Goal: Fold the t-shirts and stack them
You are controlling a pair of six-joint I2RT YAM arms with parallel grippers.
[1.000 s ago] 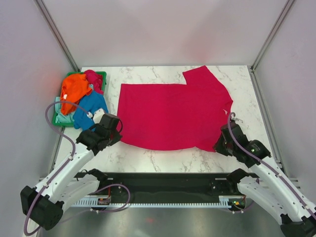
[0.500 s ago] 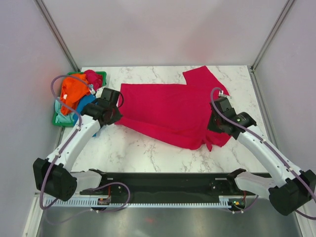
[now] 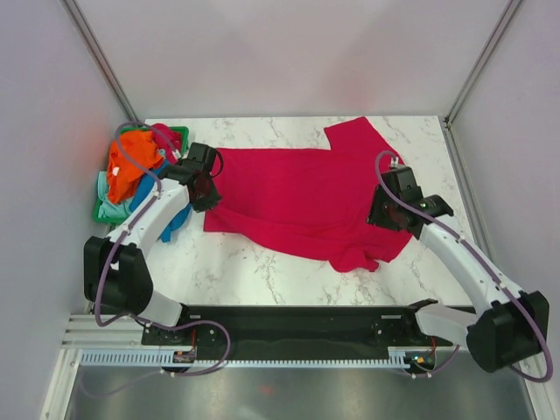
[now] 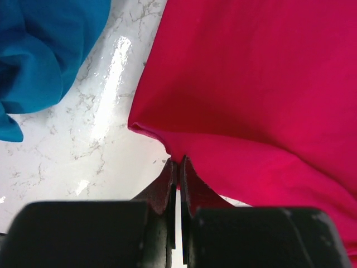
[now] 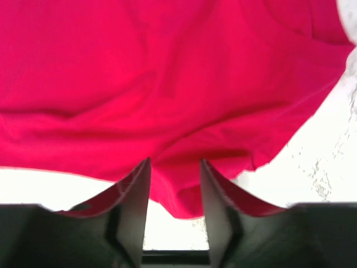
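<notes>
A magenta-red t-shirt (image 3: 306, 188) lies spread on the marble table, its near hem pulled up and folded loosely over itself. My left gripper (image 3: 206, 192) is shut on the shirt's near-left corner, and the left wrist view shows the cloth (image 4: 251, 84) pinched at the fingertips of that gripper (image 4: 178, 163). My right gripper (image 3: 379, 217) is over the shirt's right side. In the right wrist view its jaws (image 5: 174, 167) stand apart with a bunch of the shirt (image 5: 167, 67) lying between and beyond them. The orange (image 3: 133, 157), blue (image 3: 157, 178) and pale mint (image 3: 109, 208) shirts lie in a heap at the far left.
A green plastic basket (image 3: 181, 133) at the far left holds the heap of shirts, and some red cloth (image 3: 166, 138) shows in it too. The blue shirt (image 4: 44, 50) spills over its side close to my left gripper. Grey walls enclose the table on three sides.
Both grippers have moved away from the near edge, dragging the shirt's near hem up over the shirt. The right side of the hem now lies bunched on the table.
</notes>
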